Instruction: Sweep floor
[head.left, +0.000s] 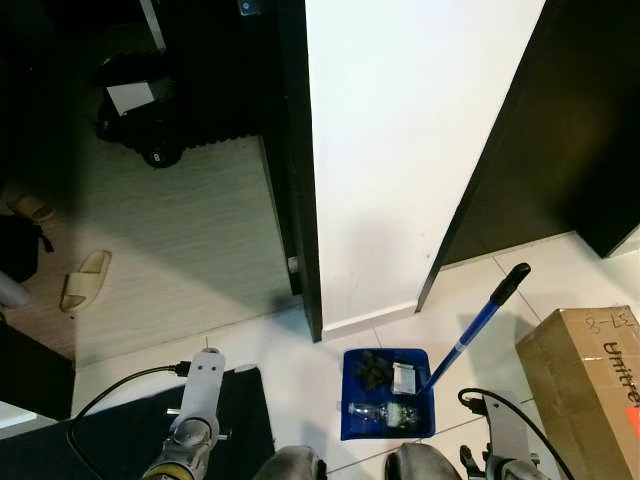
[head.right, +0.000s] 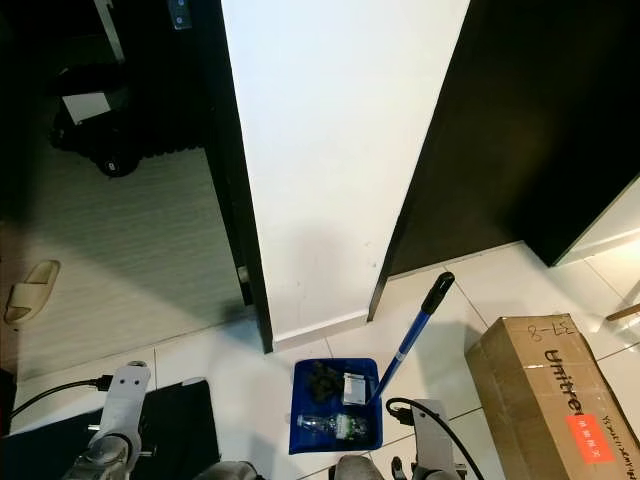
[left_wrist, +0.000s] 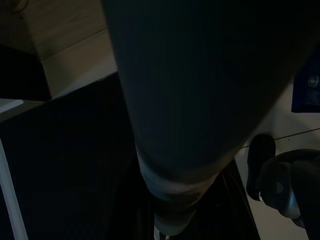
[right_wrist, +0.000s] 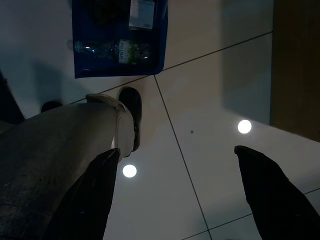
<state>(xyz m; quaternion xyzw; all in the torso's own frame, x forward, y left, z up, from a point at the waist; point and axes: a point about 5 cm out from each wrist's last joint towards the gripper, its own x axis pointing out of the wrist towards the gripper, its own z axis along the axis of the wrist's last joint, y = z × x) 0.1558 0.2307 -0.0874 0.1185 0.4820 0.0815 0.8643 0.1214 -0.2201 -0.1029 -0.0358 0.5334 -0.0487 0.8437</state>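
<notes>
The floor is viewed steeply from head height by both eye views, facing forward and down toward a white wall end (head.left: 400, 150). The same scene is shared, shifted sideways between them: the blue dustpan (head.left: 388, 407) and the cardboard box (head.right: 545, 385). From the right wrist, the floor is looked down on from low, the dustpan seen close, past the robot's leg (right_wrist: 55, 150). The left wrist view is dark, pressed near the other leg (left_wrist: 200, 100).
</notes>
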